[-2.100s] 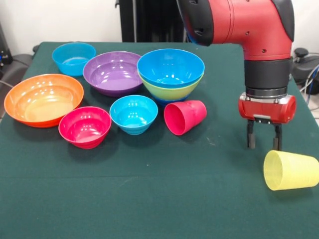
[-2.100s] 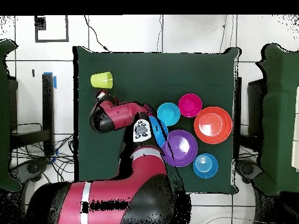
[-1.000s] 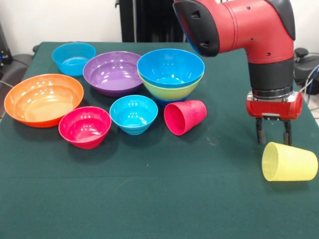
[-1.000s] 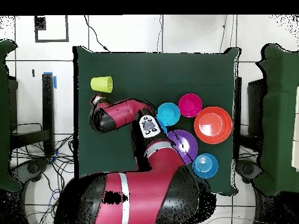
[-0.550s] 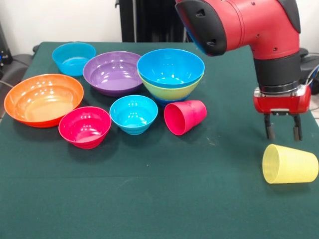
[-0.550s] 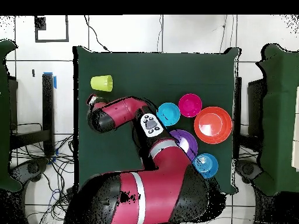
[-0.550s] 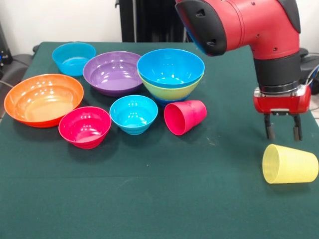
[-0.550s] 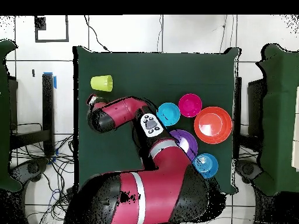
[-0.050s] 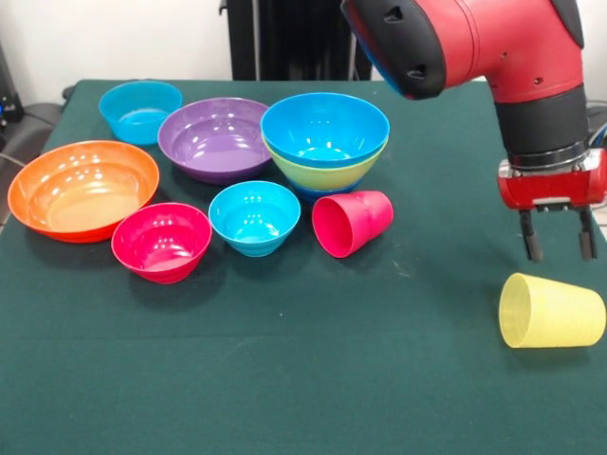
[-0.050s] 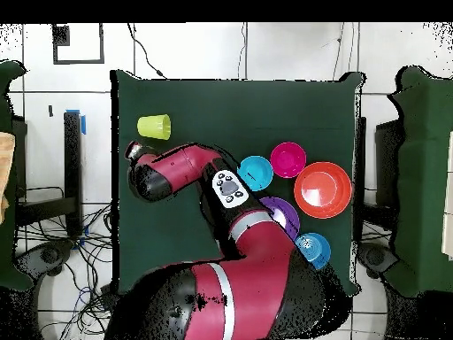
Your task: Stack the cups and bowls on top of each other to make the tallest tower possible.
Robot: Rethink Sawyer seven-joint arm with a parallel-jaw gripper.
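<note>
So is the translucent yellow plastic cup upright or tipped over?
Tipped over: the translucent yellow plastic cup lies on its side, open mouth facing left in the front view.

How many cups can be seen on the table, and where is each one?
2. The red-pink cup lies on its side just right of the small cyan bowl. The yellow cup lies on its side below the open gripper.

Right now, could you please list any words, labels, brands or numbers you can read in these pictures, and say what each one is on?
None can be read.
The bowls and cups are plain, with no print.
The arm carries a small panel with dark buttons in the overhead view; any marks on it are too small to read.
The end effector shows no lettering.
</note>
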